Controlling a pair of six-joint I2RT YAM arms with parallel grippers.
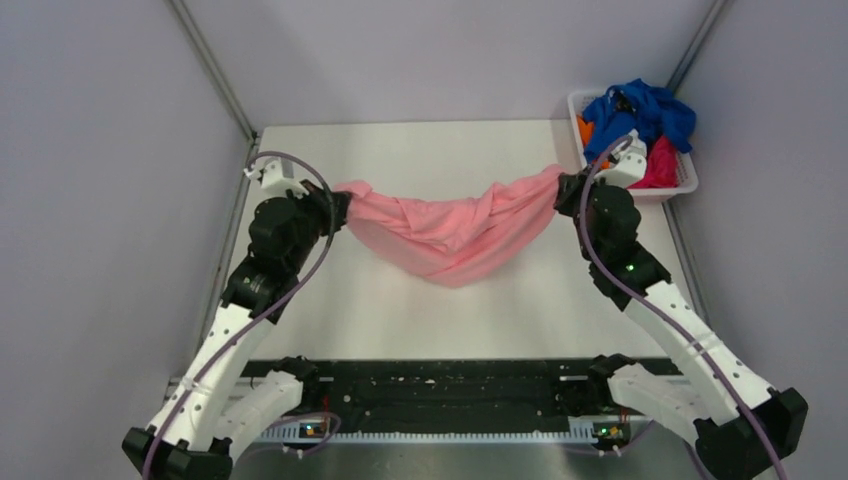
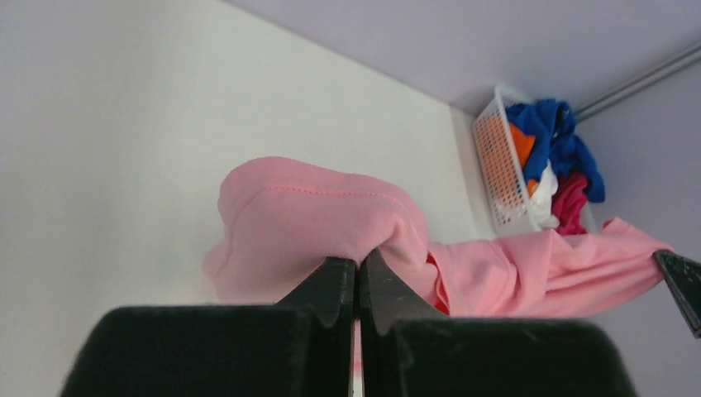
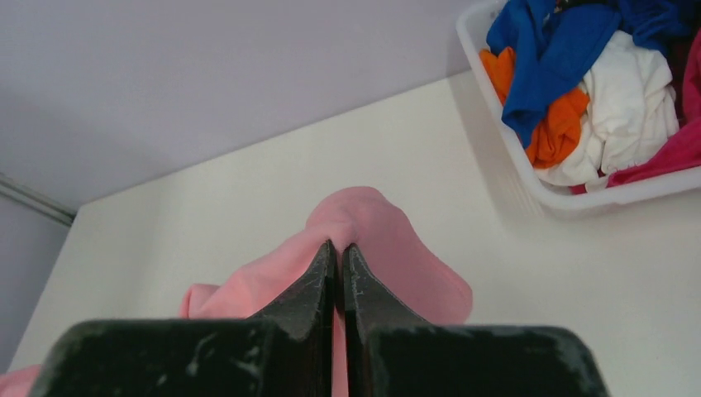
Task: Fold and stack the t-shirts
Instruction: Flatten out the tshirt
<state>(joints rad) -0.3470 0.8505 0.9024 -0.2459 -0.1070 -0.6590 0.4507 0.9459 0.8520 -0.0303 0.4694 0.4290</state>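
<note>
A light salmon-pink t-shirt [image 1: 450,230] hangs stretched between my two grippers over the middle of the white table [image 1: 420,320], sagging in the centre. My left gripper [image 1: 338,205] is shut on its left end; the left wrist view shows the cloth [image 2: 306,215] bunched over the shut tips [image 2: 358,263]. My right gripper [image 1: 566,190] is shut on its right end, with cloth [image 3: 388,240] pinched at the tips [image 3: 339,246]. Royal blue [image 1: 640,110], orange [image 3: 554,132], white [image 3: 620,107] and magenta [image 1: 660,165] t-shirts lie heaped in the basket.
A white plastic lattice basket [image 1: 690,185] stands at the table's back right corner, just behind my right gripper; it also shows in the left wrist view [image 2: 496,165]. Grey walls enclose the table on three sides. A black rail [image 1: 440,385] runs along the near edge.
</note>
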